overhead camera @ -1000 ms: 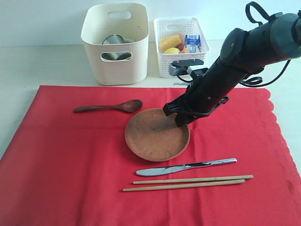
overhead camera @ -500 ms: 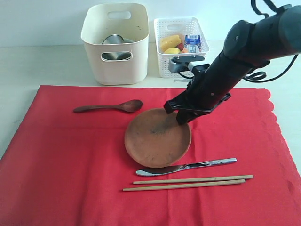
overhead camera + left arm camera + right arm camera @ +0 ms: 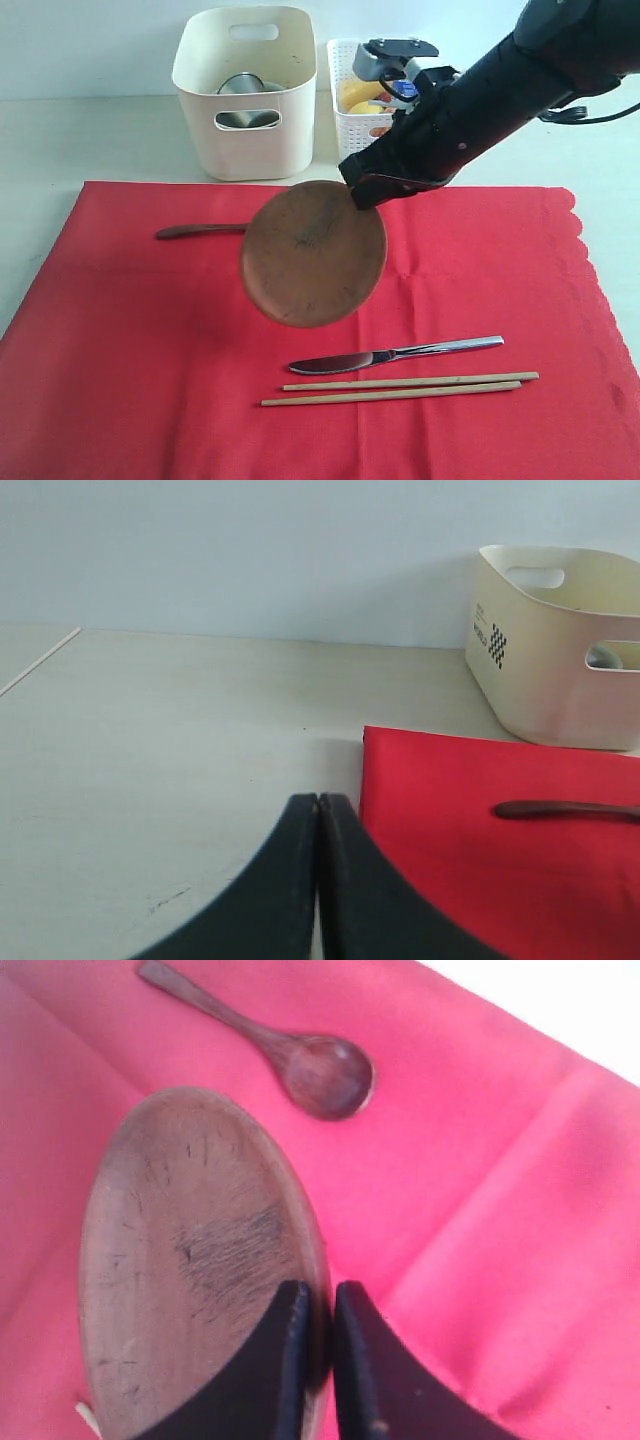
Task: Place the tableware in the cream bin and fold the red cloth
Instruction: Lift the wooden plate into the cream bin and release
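My right gripper (image 3: 362, 192) (image 3: 320, 1295) is shut on the rim of the round brown plate (image 3: 312, 255) (image 3: 190, 1260), which hangs tilted above the red cloth (image 3: 130, 340) (image 3: 480, 1160). Behind the plate the dark wooden spoon (image 3: 195, 231) (image 3: 305, 1060) lies on the cloth, its bowl hidden in the exterior view. The metal knife (image 3: 395, 354) and the wooden chopsticks (image 3: 400, 388) lie near the front. The cream bin (image 3: 246, 90) (image 3: 560, 650) stands behind the cloth with a steel cup (image 3: 240, 85) inside. My left gripper (image 3: 318, 805) is shut and empty over the bare table beside the cloth's corner.
A white lattice basket (image 3: 345, 120) with food pieces and a milk carton stands right of the cream bin, partly behind my right arm (image 3: 500, 85). Pale tabletop (image 3: 90, 140) surrounds the cloth.
My right gripper closed on the plate's rim and lifted it off the cloth, tilting it up and carrying it left and back. The knife, chopsticks and spoon have stayed put.
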